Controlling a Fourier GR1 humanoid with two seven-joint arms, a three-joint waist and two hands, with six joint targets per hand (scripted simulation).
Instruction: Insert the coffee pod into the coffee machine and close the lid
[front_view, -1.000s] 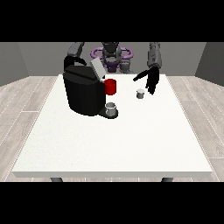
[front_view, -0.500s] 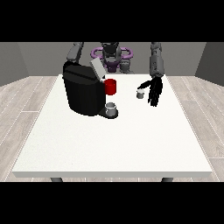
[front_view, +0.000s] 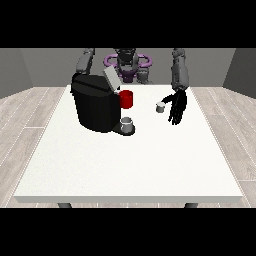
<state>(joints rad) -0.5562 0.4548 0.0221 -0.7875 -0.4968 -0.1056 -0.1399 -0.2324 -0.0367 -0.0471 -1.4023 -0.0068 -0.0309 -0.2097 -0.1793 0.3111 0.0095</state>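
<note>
Coffee pod (front_view: 160, 107) sits on white table (front_view: 130, 160), right of black coffee machine (front_view: 95, 104), apart from it. Machine lid (front_view: 111, 79) tilted up, open. Red part (front_view: 126, 99) on machine front, grey cup (front_view: 127, 123) beneath. Hand at view's right (front_view: 177, 107) just beside pod, fingers straight, pointing down, holding nothing. Other hand hidden behind machine.

Coffee machine (front_view: 95, 107): black, lid (front_view: 111, 79) grey. Pod holder: red. Cup (front_view: 127, 123) under spout: grey. Coffee pod (front_view: 160, 107): pale grey. Table (front_view: 130, 165): white. Hand at the view's right (front_view: 177, 107): black.
</note>
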